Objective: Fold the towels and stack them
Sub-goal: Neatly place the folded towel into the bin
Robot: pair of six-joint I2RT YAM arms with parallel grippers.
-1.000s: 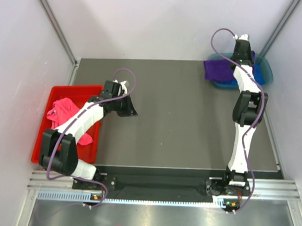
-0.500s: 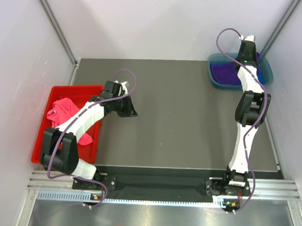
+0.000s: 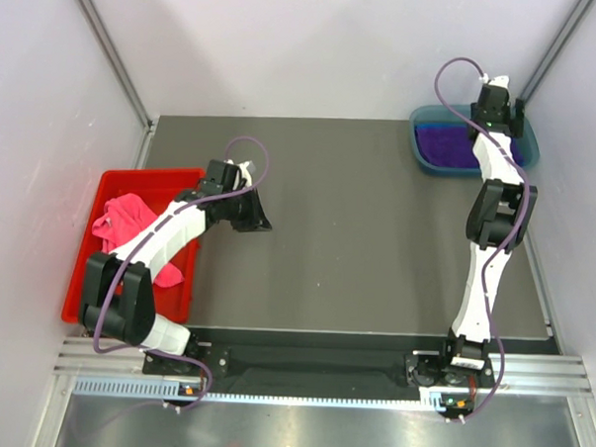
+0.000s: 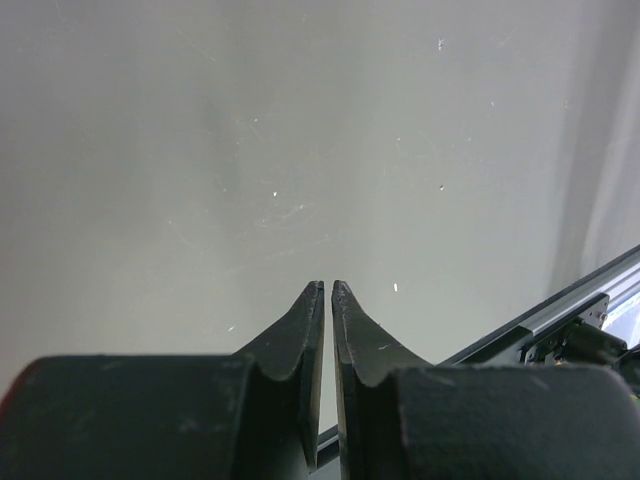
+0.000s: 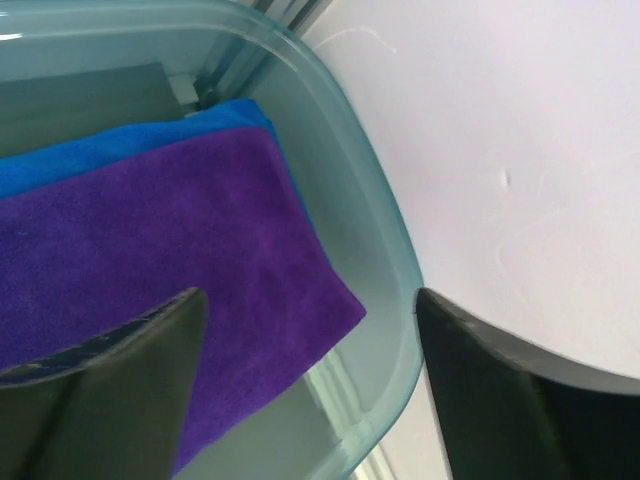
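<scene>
Overhead view: a dark desk (image 3: 377,237) has a red bin (image 3: 141,182) at its left edge, holding a crumpled pink towel (image 3: 120,221). At the far right corner, a teal bin (image 3: 449,169) holds a purple towel (image 3: 445,143). The left tool (image 3: 258,222) is over the desk just right of the red bin. The right tool (image 3: 499,102) hangs over the teal bin.

Left wrist view: the left tool's two fingers are pressed together, gripping nothing, above bare desk.

Right wrist view: the right tool's fingers stand wide apart and empty above the purple towel. The purple towel lies folded on a blue towel (image 5: 100,150) inside the teal bin, beside a white wall (image 5: 500,150).
</scene>
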